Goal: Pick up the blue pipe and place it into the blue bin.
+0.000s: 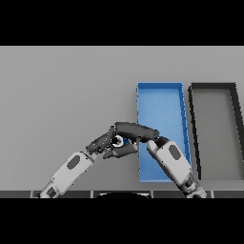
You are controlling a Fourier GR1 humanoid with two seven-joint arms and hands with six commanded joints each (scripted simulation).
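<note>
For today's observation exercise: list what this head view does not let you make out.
- Blue pipe: only a sliver shows between the hands; its shape and length are hidden.
- Which hand holds it: left hand and right hand overlap there.
- Blue bin: its near part is covered by the right arm.
- Grey bin: nothing hidden.

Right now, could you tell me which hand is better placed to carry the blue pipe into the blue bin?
Right hand: its arm already lies over the blue bin, beside the blue pipe.
</note>
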